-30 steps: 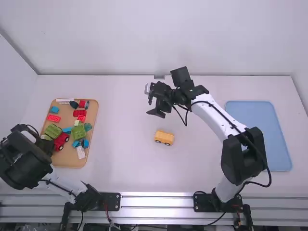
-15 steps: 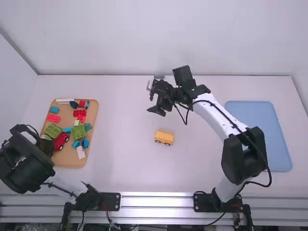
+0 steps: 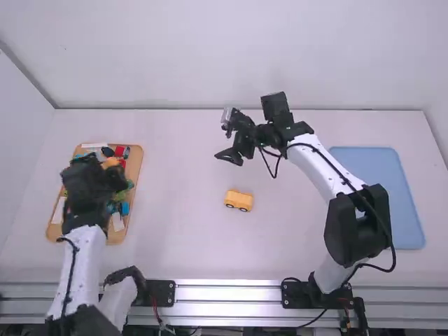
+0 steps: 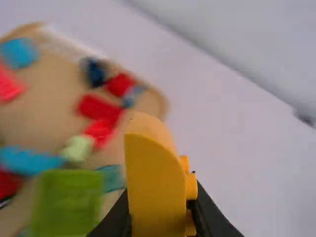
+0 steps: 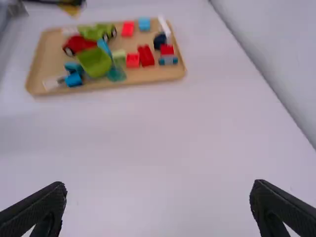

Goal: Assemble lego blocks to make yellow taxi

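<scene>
The left gripper (image 4: 165,217) is closed around a yellow block (image 4: 154,182), which shows in the high view over the tan tray (image 3: 140,159). The right gripper (image 3: 224,143) holds nothing; its fingers (image 5: 284,207) are spread wide, above the counter (image 3: 183,238), to the right of the tan tray. The yellow car base (image 3: 239,199), with dark wheels, sits on the counter to the right of the tan tray, well apart from it. In the tan tray lie a red car (image 5: 79,45), a green block (image 5: 95,62), a red block (image 5: 146,56), a blue block (image 5: 144,23) and a long white block (image 5: 164,26), among others. A blue tray (image 3: 378,196) lies on the counter, far to the right of the tan tray.
</scene>
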`<state>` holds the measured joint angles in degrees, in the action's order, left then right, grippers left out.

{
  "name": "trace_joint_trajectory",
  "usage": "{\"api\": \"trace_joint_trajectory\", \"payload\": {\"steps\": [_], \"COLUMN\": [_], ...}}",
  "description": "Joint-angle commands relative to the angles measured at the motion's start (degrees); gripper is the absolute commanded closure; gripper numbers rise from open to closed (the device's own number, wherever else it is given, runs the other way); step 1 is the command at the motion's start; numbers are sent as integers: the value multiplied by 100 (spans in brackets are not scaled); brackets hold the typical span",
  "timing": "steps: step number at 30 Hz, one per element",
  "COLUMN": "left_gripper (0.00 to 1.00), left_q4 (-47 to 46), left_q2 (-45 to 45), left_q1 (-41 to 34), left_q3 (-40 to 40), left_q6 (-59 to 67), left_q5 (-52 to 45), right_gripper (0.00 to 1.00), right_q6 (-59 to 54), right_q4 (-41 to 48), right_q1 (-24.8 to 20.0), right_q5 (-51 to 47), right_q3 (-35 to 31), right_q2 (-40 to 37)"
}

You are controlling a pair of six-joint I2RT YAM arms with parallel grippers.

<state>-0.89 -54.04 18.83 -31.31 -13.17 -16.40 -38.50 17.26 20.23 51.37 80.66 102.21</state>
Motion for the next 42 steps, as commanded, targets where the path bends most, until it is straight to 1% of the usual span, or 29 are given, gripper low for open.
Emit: {"api": "trace_joint_trajectory", "payload": {"steps": [1, 2, 3, 4, 6, 7, 8, 10, 13, 14, 15, 17, 19, 21, 23, 24, 25, 28, 33, 40, 42], "left_gripper": [98, 98, 98, 98, 98, 98, 98, 98, 98, 97, 97, 98, 98, 98, 98, 98, 98, 98, 98, 98, 98], "left_q4": [232, 260, 372, 470, 686, 745, 1064, 1626, 2319, 2516, 2815, 3438, 3753, 3792, 3742, 3740, 3770, 3930, 4076, 4347, 4382], "left_q2": [229, 234, 219, 168, 17, -28, -267, -660, -1123, -1259, -1478, -1919, -2251, -2531, -2704, -2835, -2911, -3091, -3097, -3097, -3097], "left_q1": [-885, -997, -1456, -1733, -2114, -2197, -2540, -2944, -3265, -3351, -3473, -3740, -3958, -4135, -4218, -4275, -4301, -4369, -4385, -4435, -4433], "left_q3": [236, 240, 245, 245, 245, 245, 245, 245, 245, 245, 245, 243, 175, 17, -120, -221, -278, -413, -479, -479, -479], "left_q6": [758, 822, 1119, 1311, 1593, 1646, 1808, 1816, 1954, 2050, 2243, 2275, 2107, 2006, 2006, 2006, 2009, 2004, 1856, 1853, 1799], "left_q5": [-352, -350, -350, -352, -350, -350, -350, -345, -348, -348, -299, 125, 439, 514, 511, 514, 518, 514, 461, 275, 192], "right_gripper": [7, 7, 7, 8, 10, 11, 13, 14, 14, 14, 14, 14, 14, 15, 20, 25, 27, 27, 28, 29, 32], "right_q6": [649, 737, 1172, 1469, 1902, 1987, 2411, 2988, 3790, 3950, 4297, 4931, 5316, 5497, 5519, 5519, 5523, 5523, 5499, 5499, 5501], "right_q4": [-304, -393, -857, -1211, -1766, -1888, -2468, -3348, -4328, -4524, -4994, -5733, -6186, -6363, -6332, -6332, -6325, -6304, -6057, -6229, -6220], "right_q1": [-212, -232, -289, -302, -297, -289, -262, -269, -321, -330, -348, -369, -352, -280, -243, -214, -210, -223, -223, -129, -81], "right_q5": [1029, 1102, 1373, 1502, 1578, 1589, 1596, 1593, 1593, 1591, 1576, 1453, 1272, 1119, 1088, 1123, 1156, 1091, 452, 313, 103], "right_q3": [-356, -411, -680, -863, -1147, -1209, -1478, -1864, -2267, -2339, -2503, -2750, -2935, -3049, -3056, -3053, -3049, -3047, -3047, -3045, -3045], "right_q2": [59, 59, 59, 59, 59, 59, 55, 28, -48, -61, -66, -66, -66, -66, -66, -63, -66, -63, -63, -63, -63]}}
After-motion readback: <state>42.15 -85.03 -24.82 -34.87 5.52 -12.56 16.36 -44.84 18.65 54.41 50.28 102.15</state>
